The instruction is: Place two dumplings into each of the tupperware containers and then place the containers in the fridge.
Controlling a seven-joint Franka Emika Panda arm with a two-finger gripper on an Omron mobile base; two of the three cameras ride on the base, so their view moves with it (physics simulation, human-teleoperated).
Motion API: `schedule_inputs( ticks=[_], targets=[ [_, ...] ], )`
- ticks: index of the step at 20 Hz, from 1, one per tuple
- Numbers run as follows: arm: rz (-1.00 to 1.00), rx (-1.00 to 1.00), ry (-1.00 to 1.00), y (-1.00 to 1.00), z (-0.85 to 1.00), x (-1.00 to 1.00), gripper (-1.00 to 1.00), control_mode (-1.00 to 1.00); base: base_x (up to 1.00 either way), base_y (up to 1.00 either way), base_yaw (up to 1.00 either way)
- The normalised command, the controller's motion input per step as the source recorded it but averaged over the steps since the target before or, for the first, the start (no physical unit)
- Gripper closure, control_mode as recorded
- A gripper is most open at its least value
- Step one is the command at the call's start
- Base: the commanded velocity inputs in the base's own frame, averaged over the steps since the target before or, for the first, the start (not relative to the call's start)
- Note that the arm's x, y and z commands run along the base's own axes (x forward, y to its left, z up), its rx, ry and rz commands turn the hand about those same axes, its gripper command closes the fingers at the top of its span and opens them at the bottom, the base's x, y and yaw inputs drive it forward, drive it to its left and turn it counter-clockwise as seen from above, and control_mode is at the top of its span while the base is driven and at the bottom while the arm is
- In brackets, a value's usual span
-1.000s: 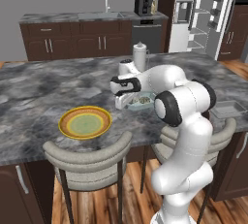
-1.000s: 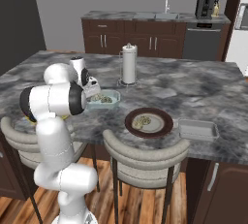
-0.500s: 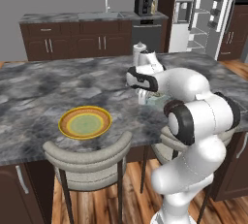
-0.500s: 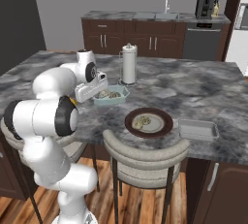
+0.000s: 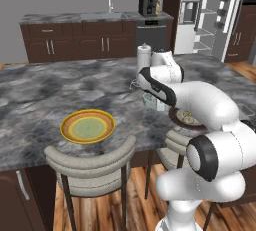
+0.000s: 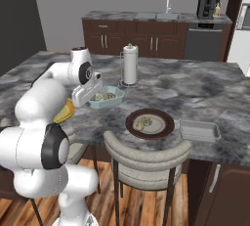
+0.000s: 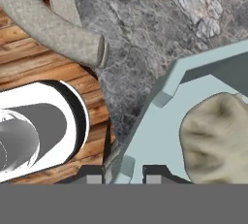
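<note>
My gripper (image 7: 124, 177) is shut on a corner of the rim of the pale blue tupperware container (image 7: 145, 140), with the rim running between the two fingertips (image 7: 94, 179). One dumpling (image 7: 218, 136) lies inside it close to the hand. In the right base view the gripper (image 6: 83, 95) holds the left end of this container (image 6: 116, 99), which carries two dumplings (image 6: 101, 96) above the island counter. The clear tupperware container (image 6: 199, 130) sits near the counter's front right. The fridge (image 5: 210, 15) stands open at the back right, white shelves showing.
A dark brown plate (image 6: 158, 128) with more dumplings (image 6: 142, 122) lies between the two containers. A paper towel roll (image 6: 129, 64) stands behind the blue one. A yellow plate (image 5: 87, 126) lies to the left, and chairs (image 6: 146, 154) line the counter's front edge.
The arm has swung its elbow round to the right and the hand has turned on the blue container's rim. The container has stayed at nearly the same spot.
</note>
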Motion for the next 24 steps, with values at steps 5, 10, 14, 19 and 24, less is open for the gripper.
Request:
schedule_inputs(
  ticks=[5,10,14,19,24],
  targets=[
    [0.16,-0.01,0.04,0.01,0.43,-0.5,1.0,-1.0,0.0,0.0,0.0],
    [0.07,0.0,-0.15,-0.01,0.44,-0.77,1.0,-1.0,0.0,0.0,0.0],
    [0.06,0.0,-0.32,-0.02,0.43,-0.83,1.0,-1.0,0.0,0.0,0.0],
    [0.21,0.0,-0.08,-0.22,0.29,-0.85,1.0,-1.0,0.0,0.0,0.0],
    [0.37,-0.01,0.0,-0.05,0.09,-0.58,1.0,-1.0,0.0,0.0,0.0]
  ],
)
